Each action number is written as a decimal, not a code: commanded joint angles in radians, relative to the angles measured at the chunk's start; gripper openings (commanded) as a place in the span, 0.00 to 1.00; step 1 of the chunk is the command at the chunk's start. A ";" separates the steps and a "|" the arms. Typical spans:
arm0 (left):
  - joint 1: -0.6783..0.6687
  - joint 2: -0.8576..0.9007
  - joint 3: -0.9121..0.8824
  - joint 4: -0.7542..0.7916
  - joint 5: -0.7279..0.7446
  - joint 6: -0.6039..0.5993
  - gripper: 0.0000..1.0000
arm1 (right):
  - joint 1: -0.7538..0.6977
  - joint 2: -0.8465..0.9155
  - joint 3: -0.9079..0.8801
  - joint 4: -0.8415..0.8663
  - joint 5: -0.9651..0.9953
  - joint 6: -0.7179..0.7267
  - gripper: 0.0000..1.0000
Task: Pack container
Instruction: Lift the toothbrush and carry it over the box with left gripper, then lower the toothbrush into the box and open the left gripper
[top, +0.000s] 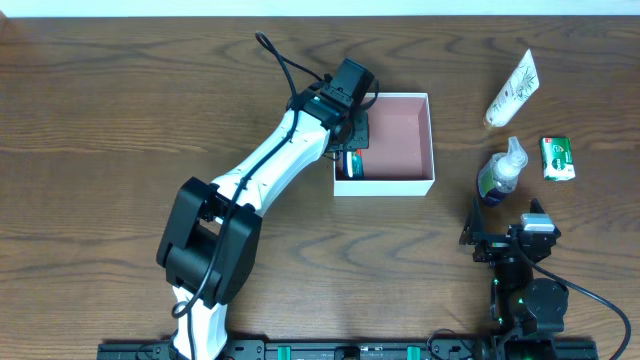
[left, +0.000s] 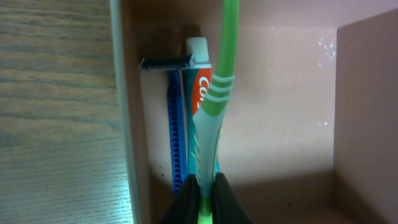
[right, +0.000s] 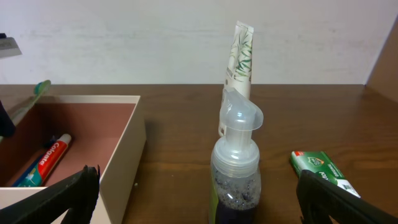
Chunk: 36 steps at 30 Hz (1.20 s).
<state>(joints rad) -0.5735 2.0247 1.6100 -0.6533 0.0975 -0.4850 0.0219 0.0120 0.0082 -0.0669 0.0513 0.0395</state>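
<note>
The container (top: 400, 130) is a shallow white box with a pink inside, standing at the table's middle. My left gripper (top: 350, 132) hangs over its left side, shut on a green toothbrush (left: 217, 93) that points into the box; the black fingers (left: 186, 202) pinch its handle. Along the left wall (left: 127, 124) lie a blue razor (left: 176, 124) and a toothpaste tube (left: 200, 68). My right gripper (top: 510, 228) stands open near the front right. A clear pump bottle (right: 236, 174) with dark liquid stands just ahead of its spread fingers (right: 68, 196).
A white tube with a leaf print (top: 513, 88) stands upright at the back right. A small green packet (top: 558, 158) lies to the right of the pump bottle (top: 500, 175). The container's near wall (right: 127, 149) is to the left of the right gripper.
</note>
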 joint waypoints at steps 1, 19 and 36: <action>-0.022 0.002 0.000 -0.003 -0.012 0.020 0.07 | 0.003 -0.005 -0.003 -0.003 -0.003 -0.014 0.99; -0.042 0.005 -0.004 -0.053 -0.058 0.019 0.07 | 0.003 -0.005 -0.003 -0.003 -0.003 -0.014 0.99; -0.042 0.016 -0.005 -0.093 -0.057 -0.021 0.11 | 0.003 -0.005 -0.003 -0.003 -0.003 -0.014 0.99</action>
<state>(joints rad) -0.6174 2.0251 1.6100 -0.7441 0.0525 -0.4980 0.0219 0.0120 0.0082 -0.0669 0.0513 0.0399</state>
